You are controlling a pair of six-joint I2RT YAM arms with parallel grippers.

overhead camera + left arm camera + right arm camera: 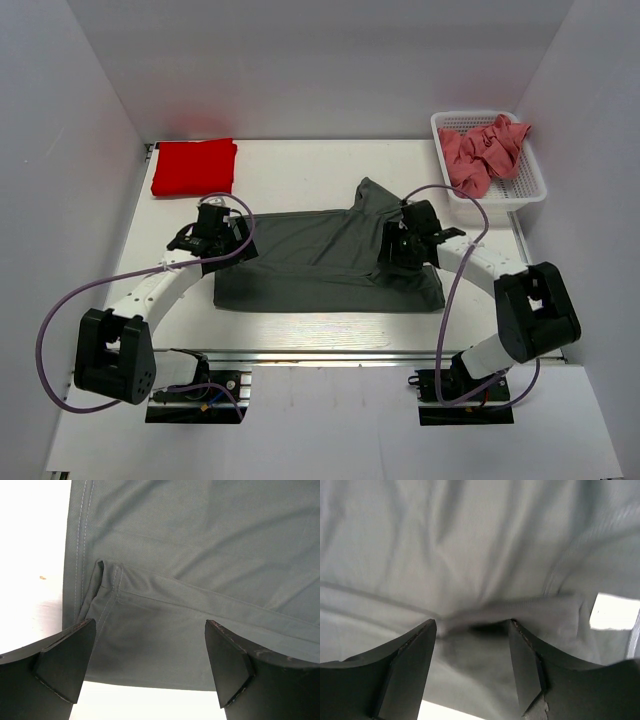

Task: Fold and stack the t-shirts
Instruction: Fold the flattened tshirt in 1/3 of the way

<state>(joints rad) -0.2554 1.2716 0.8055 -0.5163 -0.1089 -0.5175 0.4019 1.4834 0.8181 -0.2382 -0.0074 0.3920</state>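
Basket (497, 199) holds pink shirts (483, 150). Left gripper (150, 630) wide apart above grey shirt (200, 555) hem; right gripper (472, 625) apart, fold between fingers.

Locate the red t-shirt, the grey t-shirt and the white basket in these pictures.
red t-shirt (195, 166): top view, middle of folded cloth.
grey t-shirt (310, 262): top view, flat body panel.
white basket (510, 202): top view, near wall.
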